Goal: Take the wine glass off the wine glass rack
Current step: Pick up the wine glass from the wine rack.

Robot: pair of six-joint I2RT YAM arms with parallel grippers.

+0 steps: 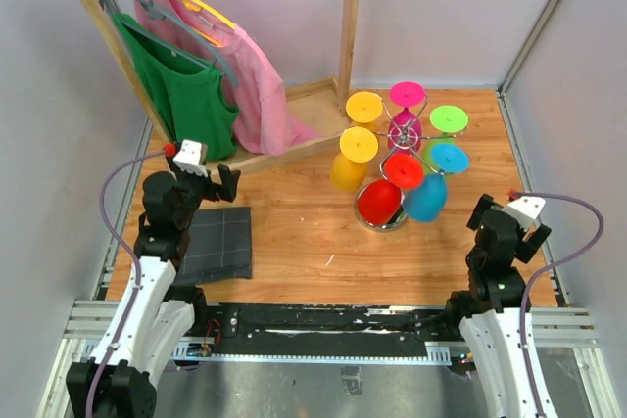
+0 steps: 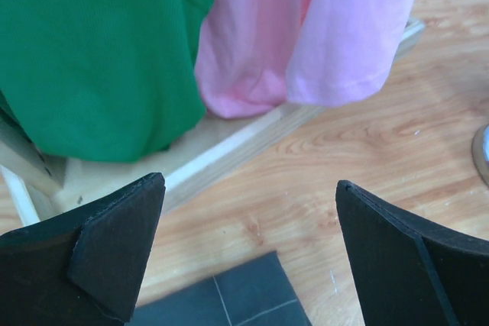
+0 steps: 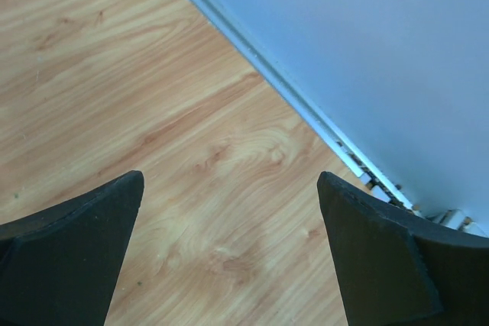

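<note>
Both pincers stood released with nothing between their fingers: the left gripper [image 2: 250,181] had its jaws spread wide over bare wood, and the right gripper [image 3: 229,176] was spread just as wide

In the top view the left one hung above the far edge of a dark mat [image 1: 220,242], close to the front board of the wooden clothes rack [image 1: 348,26]. Its wrist view showed the hems of a green shirt [image 2: 99,59] and a pink shirt [image 2: 306,28] hanging just beyond the fingertips, over that board. The right one sat near the right edge of the table [image 1: 294,232], and its wrist view looked along the metal rail [image 3: 306,112] where the wood met the pale wall.

The wine glass rack [image 1: 405,127] stood towards the back right of the table, between the two arms and well apart from each. Coloured wine glasses [image 1: 404,170] hung upside down from its arms, feet up: yellow, magenta, green, blue, red and a second yellow. The red bowl [image 1: 378,203] and the blue bowl [image 1: 426,198] faced the near side, hanging low over the base. The clothes rack's base corner lay just beside the rack on its left.

Open wood ran from the mat across to the rack's base, and more lay between the rack and the right pincer
</note>
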